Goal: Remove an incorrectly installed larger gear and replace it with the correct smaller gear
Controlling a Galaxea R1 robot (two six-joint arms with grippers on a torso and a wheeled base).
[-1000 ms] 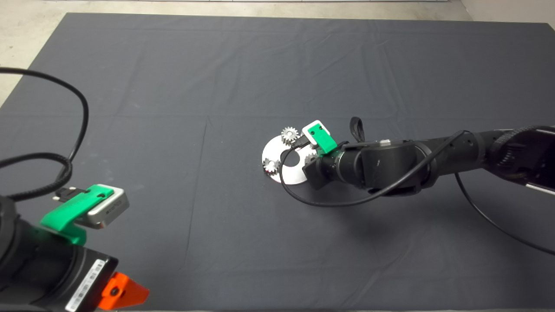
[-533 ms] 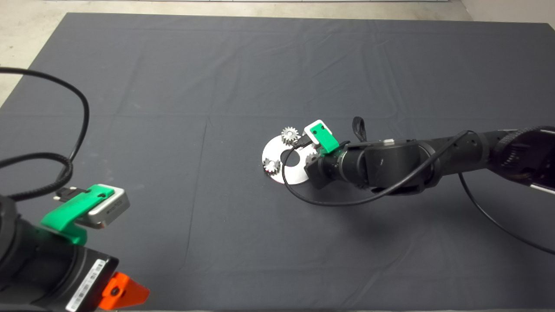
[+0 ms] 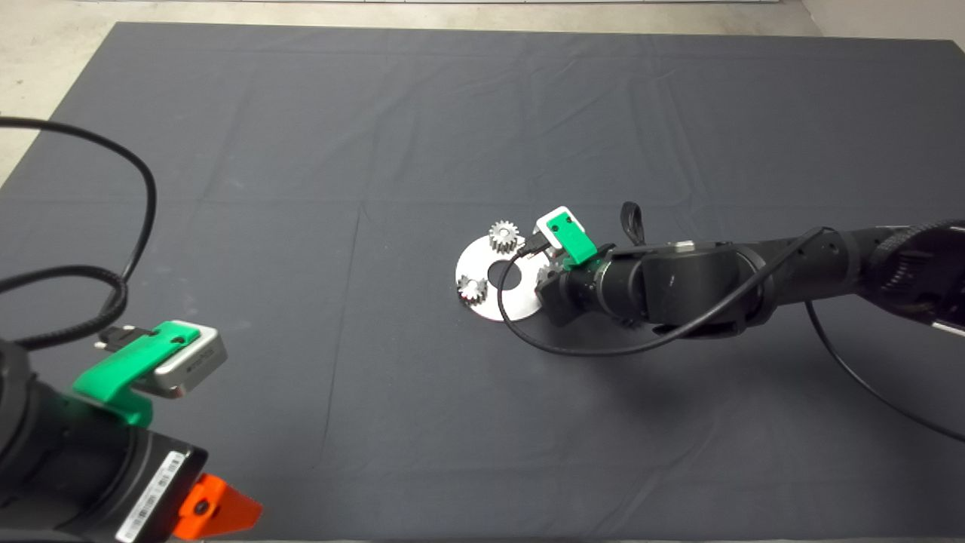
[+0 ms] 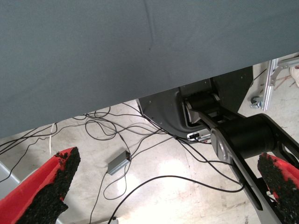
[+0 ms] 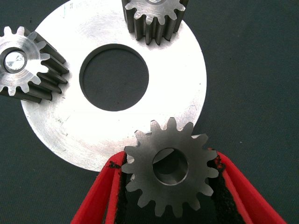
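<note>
Head camera overlooks the mat [image 3: 301, 151]; right wrist views it close.

Looks past the edge of the dark mat [image 4: 140, 46] to the floor [image 4: 159, 172] beyond. Shows the left pincer [image 4: 163, 186] spread wide, one red finger [image 4: 44, 186] with black pad at one side, the other [image 4: 282, 182] at the opposite side, nothing between them. Takes in loose black cables [image 4: 107, 126] strewn over the pale floor, a small grey box [image 4: 118, 162] among them (plugged into one cable), and a black robot base [image 4: 187, 105] with a jointed black arm link [image 4: 243, 140].
</note>
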